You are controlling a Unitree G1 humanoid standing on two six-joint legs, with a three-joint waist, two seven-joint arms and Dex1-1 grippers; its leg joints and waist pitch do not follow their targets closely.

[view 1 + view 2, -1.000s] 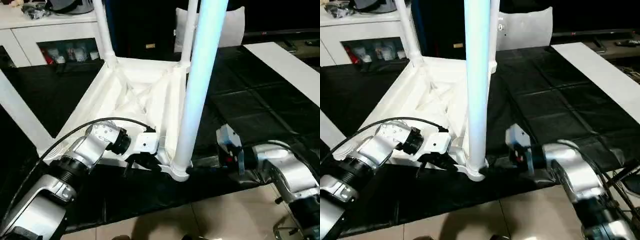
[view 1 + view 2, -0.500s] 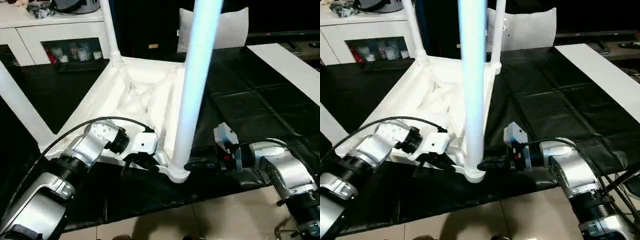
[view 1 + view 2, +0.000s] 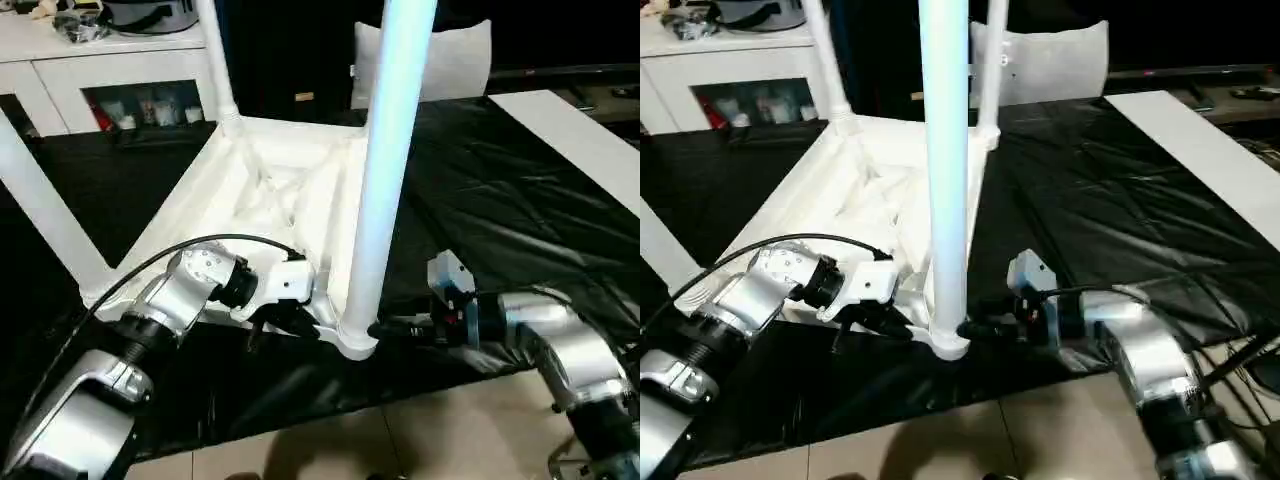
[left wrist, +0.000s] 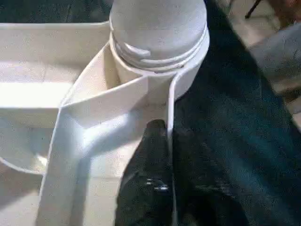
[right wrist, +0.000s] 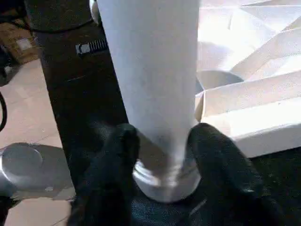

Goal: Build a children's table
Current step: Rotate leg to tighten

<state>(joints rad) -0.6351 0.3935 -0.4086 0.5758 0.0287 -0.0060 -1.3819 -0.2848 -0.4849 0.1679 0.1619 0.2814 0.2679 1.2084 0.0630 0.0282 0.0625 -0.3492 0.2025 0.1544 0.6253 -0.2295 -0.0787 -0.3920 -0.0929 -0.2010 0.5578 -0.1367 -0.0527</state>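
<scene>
Left eye view gives you the tabletop [image 3: 262, 205] lying upside down on the black sheet [image 3: 500, 210], ribbed underside up, with legs standing in its corner sockets. The near leg [image 3: 385, 170] rises out of the near socket [image 3: 355, 340] at the corner closest to you; another leg [image 3: 220, 65] stands at the far left corner, and a third [image 3: 45, 215] slants up at the left edge of the picture.

Your left claw [image 3: 285, 325] is at the tabletop's near rim just beside that socket. In the left wrist view one black finger [image 4: 148, 183] lies inside the rim wall and the other outside it, so the claw is pinched onto the rim.

Your right claw [image 3: 975, 328] reaches in from the right to the foot of the near leg. In the right wrist view its two fingers [image 5: 115, 162] sit either side of the tube just above the socket, touching it, closed around the leg.

Black sheet covers the work table under the tabletop; pale tiles [image 3: 420, 440] show at its near edge. A white panel [image 3: 570, 135] lies on the sheet to the right. Behind stands a white cabinet [image 3: 100, 75] with small things behind its glass, too small to make out, and a pale cushion [image 3: 455, 60] leans upright beyond the far edge. You have no readable writing anywhere.
</scene>
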